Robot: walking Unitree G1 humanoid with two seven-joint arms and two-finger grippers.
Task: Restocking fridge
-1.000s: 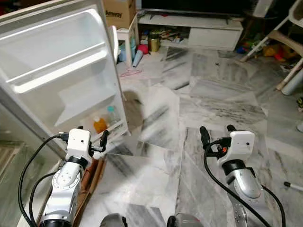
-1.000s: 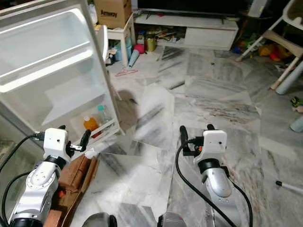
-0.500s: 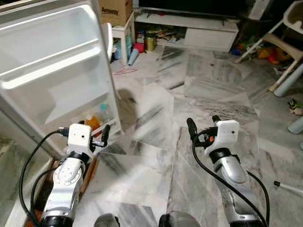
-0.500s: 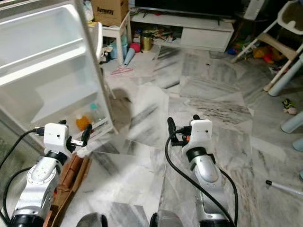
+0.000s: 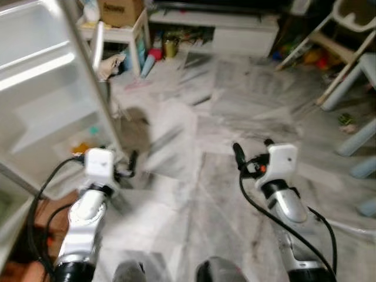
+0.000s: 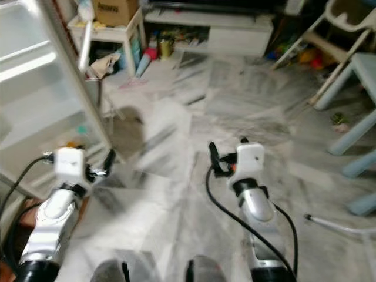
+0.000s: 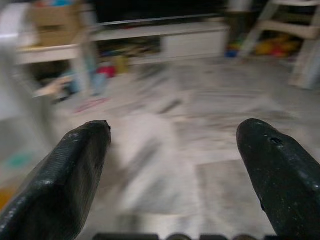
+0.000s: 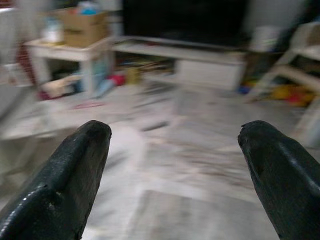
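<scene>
Both pincers gape wide, holding nothing — left pincer (image 7: pixel 170 150) beside the open fridge door (image 5: pixel 41 100) at nine o'clock, right pincer (image 8: pixel 175 150) over marble floor (image 5: pixel 194 194).

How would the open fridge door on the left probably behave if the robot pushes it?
The fridge door looks like rigid moulded plastic, so it should swing stiffly rather than bend. Its lower shelf holds something orange, blurred here, which may rattle or tip. Both tools are open and empty.

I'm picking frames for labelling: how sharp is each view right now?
Left eye view: motion-smeared, white open fridge door soft. Right eye view: equally blurred marble floor. Left wrist view: black fingers crisp, room blurred. Right wrist view: same, fingers sharp, background soft.
</scene>
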